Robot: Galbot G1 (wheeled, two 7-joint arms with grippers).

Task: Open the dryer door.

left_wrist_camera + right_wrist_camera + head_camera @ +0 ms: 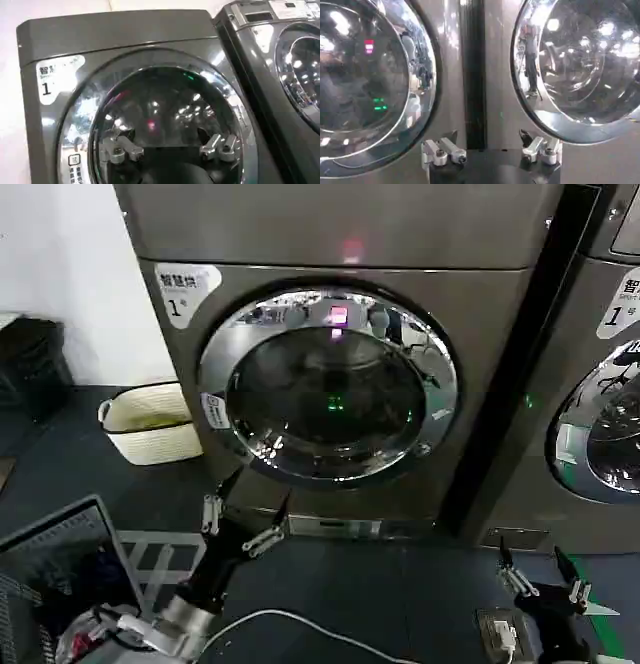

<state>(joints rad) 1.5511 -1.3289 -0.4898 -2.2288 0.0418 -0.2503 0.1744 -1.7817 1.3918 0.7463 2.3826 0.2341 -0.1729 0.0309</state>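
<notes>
Two tools wait spread open: left tool [243, 521] below the shut chrome-rimmed round dryer door [328, 387], right tool [541, 576] parked low. Next, seemingly, reach for the rim.

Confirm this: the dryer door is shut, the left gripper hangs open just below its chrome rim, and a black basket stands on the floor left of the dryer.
Wrong on the colour. In the head view the basket is white. The rest holds: dryer door shut, left gripper open below its rim, beside the dryer.
</notes>
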